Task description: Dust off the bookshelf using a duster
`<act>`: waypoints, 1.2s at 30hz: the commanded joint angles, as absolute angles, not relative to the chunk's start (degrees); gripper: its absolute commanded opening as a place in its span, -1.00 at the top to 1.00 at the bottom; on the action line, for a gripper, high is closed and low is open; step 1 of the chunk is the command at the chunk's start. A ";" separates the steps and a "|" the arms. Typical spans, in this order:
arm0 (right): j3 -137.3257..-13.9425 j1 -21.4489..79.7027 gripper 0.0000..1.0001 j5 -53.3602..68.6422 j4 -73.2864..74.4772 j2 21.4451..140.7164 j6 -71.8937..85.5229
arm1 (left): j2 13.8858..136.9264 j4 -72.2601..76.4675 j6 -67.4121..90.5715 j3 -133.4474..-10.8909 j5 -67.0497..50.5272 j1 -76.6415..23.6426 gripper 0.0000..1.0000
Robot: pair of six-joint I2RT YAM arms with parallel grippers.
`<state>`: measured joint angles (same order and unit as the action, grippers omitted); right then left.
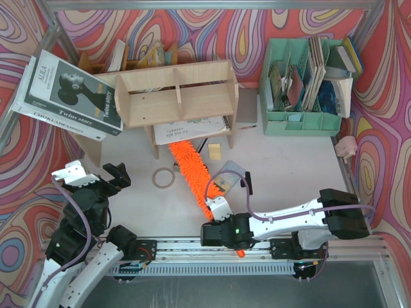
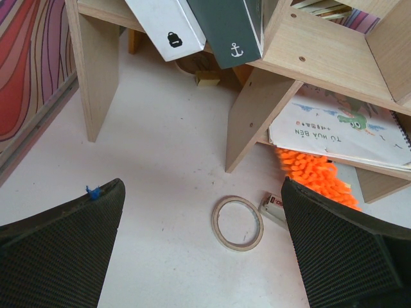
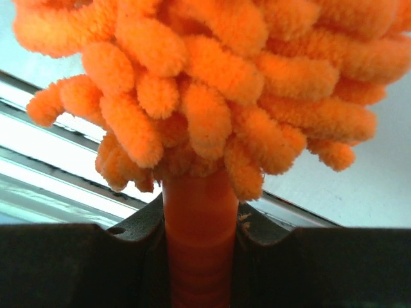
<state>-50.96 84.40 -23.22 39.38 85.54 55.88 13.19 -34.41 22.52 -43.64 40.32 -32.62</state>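
Note:
The light plywood bookshelf (image 1: 173, 96) stands at the back centre, with a large book leaning on its left end. The orange fluffy duster (image 1: 192, 172) lies on the table, its tip under the shelf's lower tier and its handle toward the near edge. My right gripper (image 1: 221, 226) is shut on the duster's handle (image 3: 199, 244) just below the fluff. My left gripper (image 1: 96, 176) is open and empty at the near left. In the left wrist view the shelf (image 2: 321, 58) and the duster's tip (image 2: 314, 176) show ahead.
A tape ring (image 1: 164, 177) lies left of the duster and shows in the left wrist view (image 2: 237, 222), next to a small white box (image 2: 275, 208). A spiral book (image 1: 191, 130) lies on the shelf's lower tier. A mint-green organiser (image 1: 302, 119) stands at the back right. A darker rack (image 1: 138, 58) stands behind.

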 commanded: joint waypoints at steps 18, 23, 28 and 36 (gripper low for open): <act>-59.84 83.74 1.00 -28.10 33.08 93.38 47.55 | 12.61 -34.49 22.68 -44.21 40.95 -32.26 -0.97; -55.16 81.96 1.00 -28.15 36.28 89.74 54.11 | 12.75 -34.39 22.70 -44.21 40.93 -32.32 -0.97; -50.12 80.51 1.00 -27.80 39.38 84.89 59.81 | 13.07 -34.19 22.68 -44.21 40.55 -32.32 -0.97; -53.48 80.06 1.00 -26.38 32.68 87.19 51.66 | 12.83 -34.32 22.68 -44.24 40.69 -32.34 -0.97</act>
<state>-49.76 79.96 -23.90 37.98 85.82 56.38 13.19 -34.41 22.52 -43.64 40.32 -32.62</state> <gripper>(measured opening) 0.330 0.984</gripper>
